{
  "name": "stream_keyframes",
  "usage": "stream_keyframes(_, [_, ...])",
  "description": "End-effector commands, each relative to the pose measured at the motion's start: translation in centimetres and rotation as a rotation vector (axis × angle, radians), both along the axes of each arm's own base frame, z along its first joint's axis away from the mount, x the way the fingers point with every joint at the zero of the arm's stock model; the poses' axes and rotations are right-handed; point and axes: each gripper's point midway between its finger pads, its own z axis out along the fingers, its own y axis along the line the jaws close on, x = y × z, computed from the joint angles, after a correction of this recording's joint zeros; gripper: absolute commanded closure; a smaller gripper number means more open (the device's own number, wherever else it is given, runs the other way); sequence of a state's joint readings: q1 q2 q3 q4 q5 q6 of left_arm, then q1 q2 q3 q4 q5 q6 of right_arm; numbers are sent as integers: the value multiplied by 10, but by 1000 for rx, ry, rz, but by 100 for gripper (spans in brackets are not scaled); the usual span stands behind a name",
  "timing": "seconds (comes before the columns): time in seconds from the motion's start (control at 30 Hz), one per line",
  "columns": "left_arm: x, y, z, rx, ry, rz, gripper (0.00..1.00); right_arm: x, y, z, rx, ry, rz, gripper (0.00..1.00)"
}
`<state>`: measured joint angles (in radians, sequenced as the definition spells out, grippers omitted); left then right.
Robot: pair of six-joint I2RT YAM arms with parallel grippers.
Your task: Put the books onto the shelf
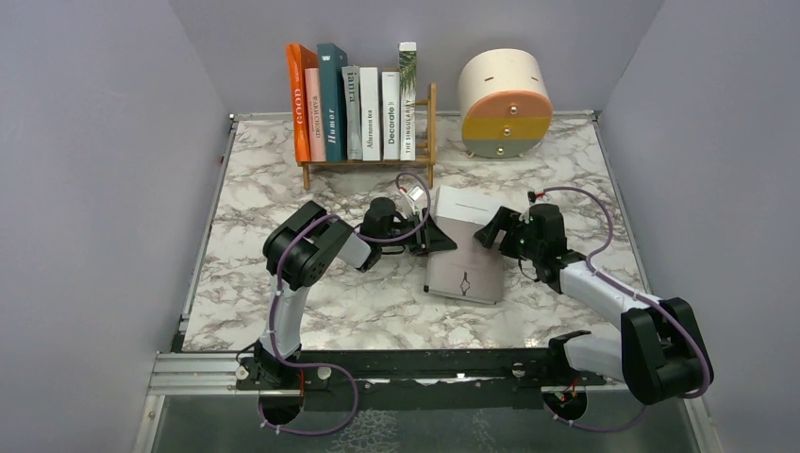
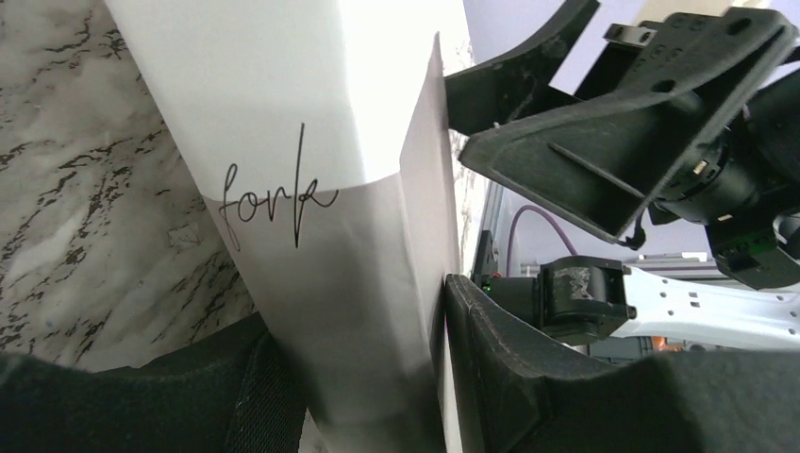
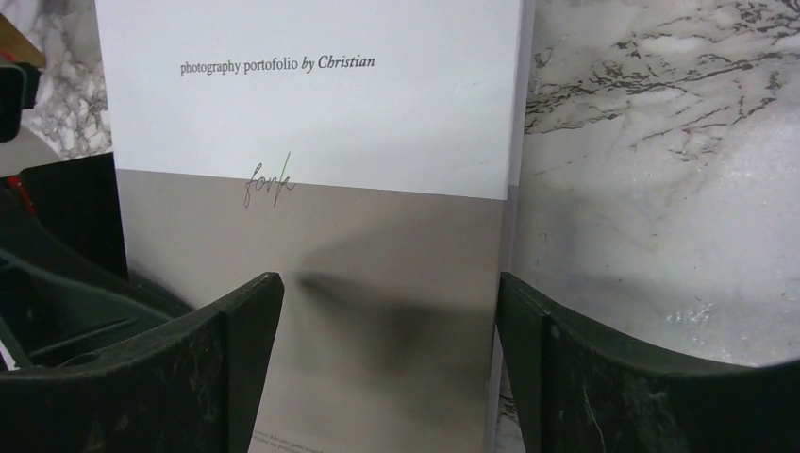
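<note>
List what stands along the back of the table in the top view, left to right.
On the shelf: orange book → pink book → dark teal book → grey book → white "Afternoon tea" book → white "Decorate" book → palm-leaf book; then the round drawer unit.

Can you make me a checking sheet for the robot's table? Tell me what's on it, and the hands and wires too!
Surface: marble table, white with dark veins.
Job's things: seven books upright on the shelf; one white-and-grey book off it, mid-table.
Clutter: round drawer unit, back right.
Hands: left hand straddles that book, grip unclear; right hand open, facing it.
Cables: purple cables, hanging in loops.
Surroundings: lavender walls on three sides.
</note>
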<state>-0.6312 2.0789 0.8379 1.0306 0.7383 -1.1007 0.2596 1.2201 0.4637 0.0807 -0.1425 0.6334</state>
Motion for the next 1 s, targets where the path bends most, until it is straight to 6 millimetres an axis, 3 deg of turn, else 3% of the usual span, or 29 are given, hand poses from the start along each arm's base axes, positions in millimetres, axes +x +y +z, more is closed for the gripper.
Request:
stream_keyframes(0.0, [6, -8, 5, 22, -63, 15, 58, 2, 12, 24, 51, -108, 75, 20])
stream_keyframes(0.17, [8, -8, 3, 65, -76, 29, 63, 2, 15, 30, 56, -131, 97, 20])
stream_keyframes(0.37, [9, -12, 15, 83, -113, 40, 70, 2, 24, 37, 84, -144, 145, 20])
stream_keyframes(0.77, [6, -22, 38, 112, -183, 32, 71, 0, 35, 68, 145, -233, 203, 21])
stream_keyframes(0.8, [6, -23, 39, 120, -189, 35, 73, 1, 36, 70, 144, -239, 204, 21])
stream_keyframes(0.9, [7, -24, 42, 147, -206, 39, 97, 3, 35, 74, 138, -245, 200, 20])
stream_keyframes(0.97, [10, -24, 43, 171, -218, 50, 100, 3, 32, 75, 130, -244, 186, 18])
